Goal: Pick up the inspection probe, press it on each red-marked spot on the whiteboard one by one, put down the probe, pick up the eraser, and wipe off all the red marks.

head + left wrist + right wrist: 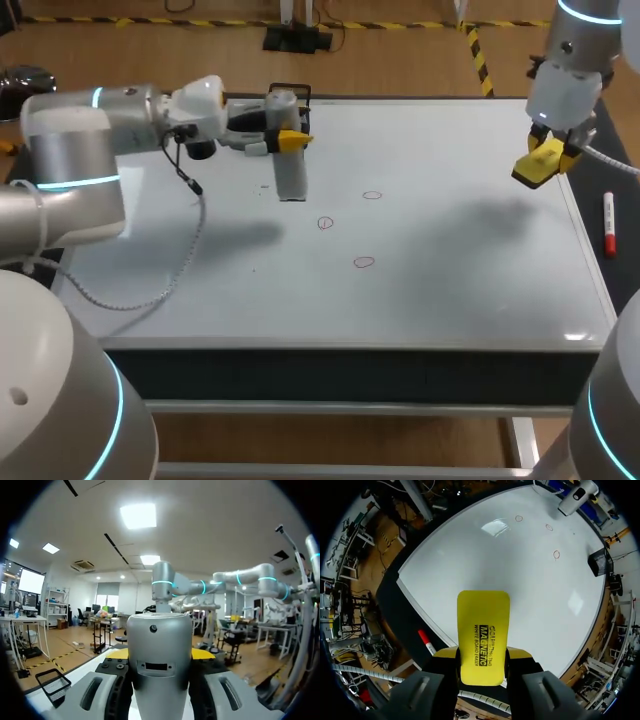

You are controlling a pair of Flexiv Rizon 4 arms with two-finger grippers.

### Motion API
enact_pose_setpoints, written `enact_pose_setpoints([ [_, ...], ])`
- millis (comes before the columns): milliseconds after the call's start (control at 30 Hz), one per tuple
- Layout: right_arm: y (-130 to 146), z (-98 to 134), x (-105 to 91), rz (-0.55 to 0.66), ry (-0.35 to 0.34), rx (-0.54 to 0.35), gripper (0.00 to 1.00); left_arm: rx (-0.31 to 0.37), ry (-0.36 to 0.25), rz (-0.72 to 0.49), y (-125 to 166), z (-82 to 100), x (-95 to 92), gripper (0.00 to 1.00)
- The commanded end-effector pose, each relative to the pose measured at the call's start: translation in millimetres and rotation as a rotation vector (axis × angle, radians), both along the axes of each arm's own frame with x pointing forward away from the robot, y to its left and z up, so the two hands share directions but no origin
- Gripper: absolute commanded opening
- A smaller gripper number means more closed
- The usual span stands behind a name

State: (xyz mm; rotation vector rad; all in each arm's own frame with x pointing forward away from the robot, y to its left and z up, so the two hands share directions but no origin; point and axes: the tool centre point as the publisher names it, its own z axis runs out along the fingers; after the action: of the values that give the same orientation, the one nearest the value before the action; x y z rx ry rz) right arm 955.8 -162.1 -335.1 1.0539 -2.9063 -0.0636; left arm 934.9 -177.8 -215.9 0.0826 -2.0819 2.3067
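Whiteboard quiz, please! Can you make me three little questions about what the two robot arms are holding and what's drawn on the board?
1. True or false: the right gripper is shut on the flat yellow eraser.
2. How many red circle marks are drawn on the white whiteboard?
3. What is between the fingers of the left gripper? A: a grey cylindrical probe. B: a green ball. C: nothing at all.

Key: 1 true. 2 three. 3 A.
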Motion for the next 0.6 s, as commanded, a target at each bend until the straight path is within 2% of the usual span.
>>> enact_pose_setpoints([
  [33,-0.5,0.6,0.3,0.001,0.0,-0.003,0.0,-0.002,-0.001,-0.042,-16.6,-8.9,3.6,0.0],
  [333,-0.5,0.6,0.3,0.001,0.0,-0.003,0.0,0.0,-0.017,-0.113,-35.9,-21.9,-12.4,0.0],
  [500,-0.5,0.6,0.3,0.001,0.0,-0.003,0.0,-0.013,-0.035,-0.145,-43.5,-33.2,-19.1,0.0],
  [600,-0.5,0.6,0.3,0.001,0.0,-0.003,0.0,0.002,-0.035,-0.156,-46.0,-41.6,-20.1,0.0],
])
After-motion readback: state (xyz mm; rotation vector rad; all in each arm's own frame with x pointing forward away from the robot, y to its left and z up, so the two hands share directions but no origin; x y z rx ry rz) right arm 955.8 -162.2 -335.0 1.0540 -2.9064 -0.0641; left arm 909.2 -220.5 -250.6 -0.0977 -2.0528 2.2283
